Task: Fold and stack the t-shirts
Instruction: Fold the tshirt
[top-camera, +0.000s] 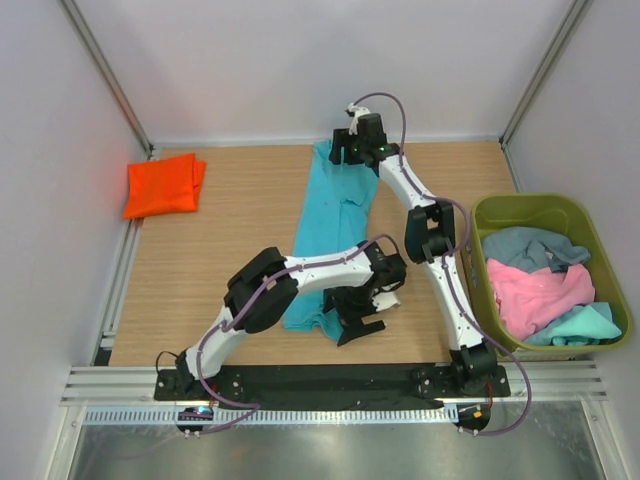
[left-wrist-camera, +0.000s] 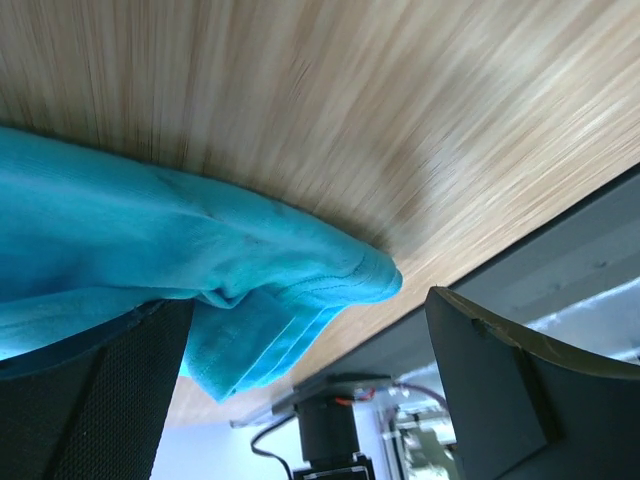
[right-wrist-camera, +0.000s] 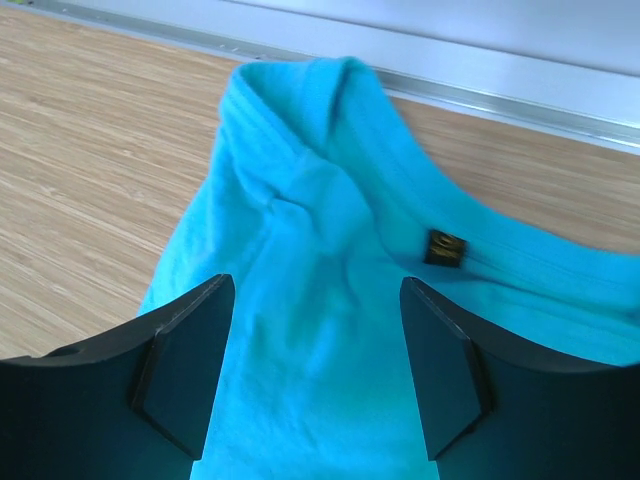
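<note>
Left gripper (top-camera: 360, 318) is gaping wide, empty, at the near hem of the turquoise shirt (top-camera: 335, 215). The right gripper (top-camera: 350, 150) is hovering open over its collar. That shirt is lying lengthwise mid-table (top-camera: 230, 240), and the orange shirt (top-camera: 163, 185) is sitting folded far left.

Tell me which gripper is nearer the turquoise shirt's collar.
Right. The right gripper, open, is over the collar at the shirt's far end; the left gripper, open, is at its near end.
</note>
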